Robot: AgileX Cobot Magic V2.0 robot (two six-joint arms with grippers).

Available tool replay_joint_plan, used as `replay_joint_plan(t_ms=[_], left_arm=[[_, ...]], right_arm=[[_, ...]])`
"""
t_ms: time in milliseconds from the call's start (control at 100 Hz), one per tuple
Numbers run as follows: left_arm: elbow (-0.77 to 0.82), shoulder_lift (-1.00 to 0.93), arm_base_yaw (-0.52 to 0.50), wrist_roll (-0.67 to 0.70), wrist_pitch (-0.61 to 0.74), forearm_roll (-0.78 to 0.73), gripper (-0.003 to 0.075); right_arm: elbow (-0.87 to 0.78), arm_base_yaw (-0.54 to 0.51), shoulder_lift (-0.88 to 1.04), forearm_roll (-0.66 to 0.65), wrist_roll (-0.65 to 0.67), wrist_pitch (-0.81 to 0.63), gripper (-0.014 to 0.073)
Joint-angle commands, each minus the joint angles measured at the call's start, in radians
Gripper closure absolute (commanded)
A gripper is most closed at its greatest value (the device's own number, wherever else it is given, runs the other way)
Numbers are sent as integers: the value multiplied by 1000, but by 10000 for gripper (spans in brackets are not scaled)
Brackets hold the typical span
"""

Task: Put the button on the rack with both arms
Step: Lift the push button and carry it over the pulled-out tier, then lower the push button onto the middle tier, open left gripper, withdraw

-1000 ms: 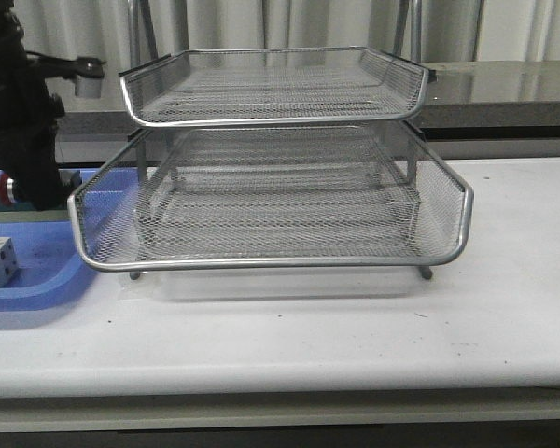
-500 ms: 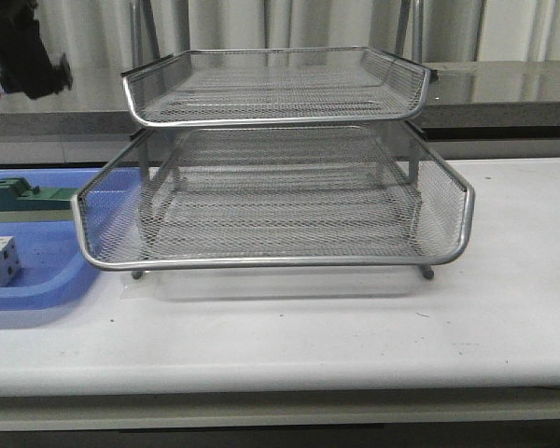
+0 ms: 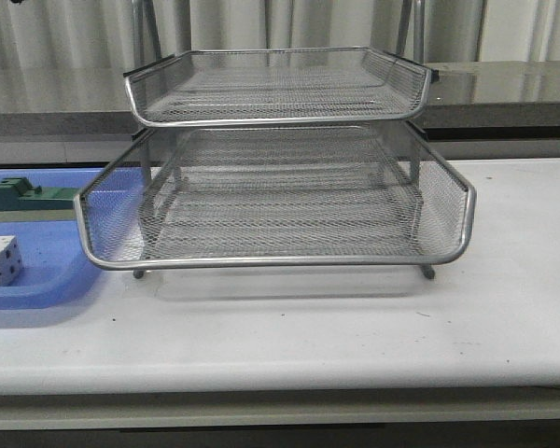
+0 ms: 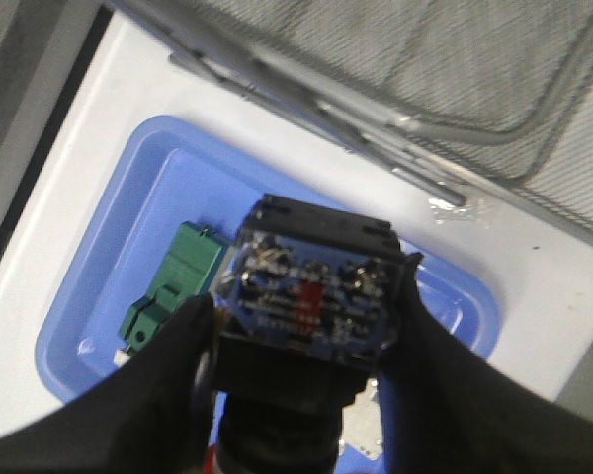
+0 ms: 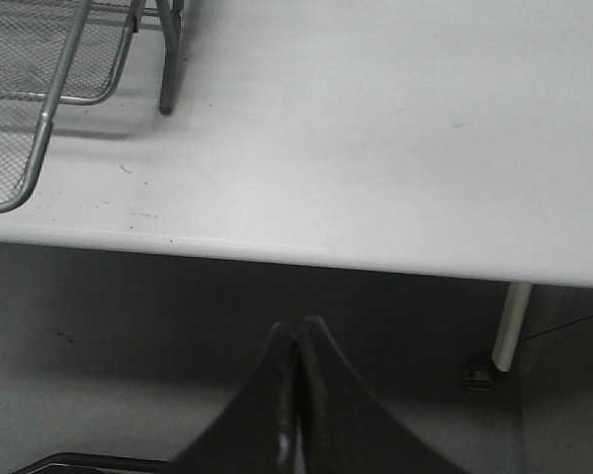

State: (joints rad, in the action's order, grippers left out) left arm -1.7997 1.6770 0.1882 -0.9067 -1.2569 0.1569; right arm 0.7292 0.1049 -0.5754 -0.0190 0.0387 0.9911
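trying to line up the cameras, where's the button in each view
Front view: not in it.
Left wrist view: the button fills the lower centre, clamped between the left gripper fingers, above the blue tray.
Right wrist view: not in it.
Shared landmark: the rack.

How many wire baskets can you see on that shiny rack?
2 in the front view. The upper tray sits at the top of the rack, and the lower tray, pulled further forward, sits under it. More tiers may be hidden behind the mesh or above the picture.
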Motion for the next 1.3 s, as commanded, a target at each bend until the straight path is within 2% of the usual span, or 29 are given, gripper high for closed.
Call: replay_joint_plan(t_ms=[0,420,610,990,1150,1220,1290], left_arm=[[16,-81,57,13,-10,26,741],[147,-96,372,19,-8,61,741],[147,-34,458,19,22,63,741],[147,112,480,19,202,63,740],[147,143,480,19,208,63,736],[147,150,480,19,206,63,702],[147,153,480,19,206,63,634]], right_arm=[[31,0,-1,-12,-1,-53,662],[31,0,-1,-12,-1,-53,662],[31,0,-1,-12,-1,-53,662],[31,0,-1,-12,-1,-53,662],[31,0,-1,-12,-1,-53,662],[31,0,-1,-12,-1,-53,662],[31,0,-1,-12,-1,-53,662]])
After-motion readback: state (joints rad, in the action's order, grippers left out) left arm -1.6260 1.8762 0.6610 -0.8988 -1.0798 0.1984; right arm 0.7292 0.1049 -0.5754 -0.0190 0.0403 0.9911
